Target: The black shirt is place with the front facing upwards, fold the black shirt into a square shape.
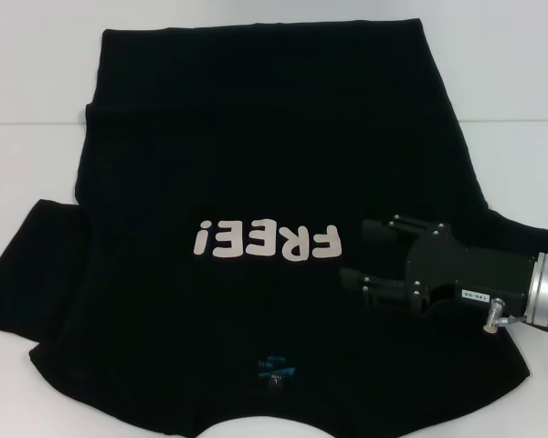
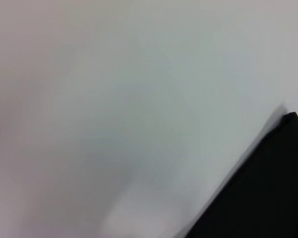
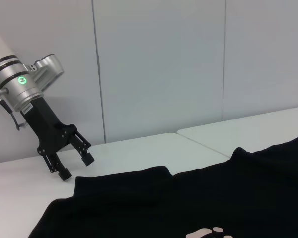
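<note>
A: Where is the garment?

B: The large black short-sleeved cloth T-shirt (image 1: 256,173) lies spread front-up on the white table (image 1: 36,82), collar towards the robot's body and hem at the far side. The cream rounded "FREE!" lettering (image 1: 267,241) reads upside down in the head view, and the small blue neck label (image 1: 276,372) sits just inside the near edge

A: And the sleeves?

B: The sleeve on the robot's left is spread out flat on the table. The one on the right is partly hidden behind the arm

A: What is the right claw doing?

B: The black right gripper (image 1: 358,251) reaches in from the right, over the shirt just beside the end of the lettering. Its two fingers (image 1: 384,226) stand apart with a clear gap, and nothing is held between them

A: The left one?

B: The left gripper (image 3: 75,166) shows in the right wrist view, hanging above the table just off the shirt's edge, fingers spread and empty. Its own wrist camera shows only blurred white tabletop and a black corner of the cloth
</note>
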Available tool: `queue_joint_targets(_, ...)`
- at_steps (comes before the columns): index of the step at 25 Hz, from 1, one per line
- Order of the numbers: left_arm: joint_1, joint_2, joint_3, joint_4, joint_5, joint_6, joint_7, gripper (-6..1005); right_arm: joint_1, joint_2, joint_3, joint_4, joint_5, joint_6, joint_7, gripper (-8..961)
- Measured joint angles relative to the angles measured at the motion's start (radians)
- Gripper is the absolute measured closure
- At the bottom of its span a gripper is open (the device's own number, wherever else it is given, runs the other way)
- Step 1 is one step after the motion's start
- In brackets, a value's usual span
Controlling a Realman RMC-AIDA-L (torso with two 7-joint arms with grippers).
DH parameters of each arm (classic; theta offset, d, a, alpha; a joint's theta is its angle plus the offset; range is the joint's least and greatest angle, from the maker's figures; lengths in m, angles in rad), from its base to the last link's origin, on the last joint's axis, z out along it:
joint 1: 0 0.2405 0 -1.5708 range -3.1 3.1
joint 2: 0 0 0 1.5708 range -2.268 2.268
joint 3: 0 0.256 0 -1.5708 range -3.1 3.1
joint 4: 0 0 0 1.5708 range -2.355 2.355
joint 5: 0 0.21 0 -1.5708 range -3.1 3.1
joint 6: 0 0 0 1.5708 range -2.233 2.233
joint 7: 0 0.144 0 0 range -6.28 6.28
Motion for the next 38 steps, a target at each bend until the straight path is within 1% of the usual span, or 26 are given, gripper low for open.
queue_joint_targets(21, -0.014, -0.013, 0.0, -0.002, -0.005, -0.008, 0.006, 117, 0.0, 0.0, 0.0, 0.002, 0.0, 0.001, 0.0, 147)
queue_joint_targets(33, -0.023, -0.012, 0.004, -0.016, -0.002, -0.018, 0.006, 116, -0.002, 0.0, 0.0, 0.003, 0.0, 0.001, 0.0, 147)
queue_joint_targets(38, -0.017, -0.005, 0.005, -0.011, -0.002, -0.019, 0.005, 117, -0.002, 0.0, 0.0, 0.002, 0.0, 0.0, 0.0, 147)
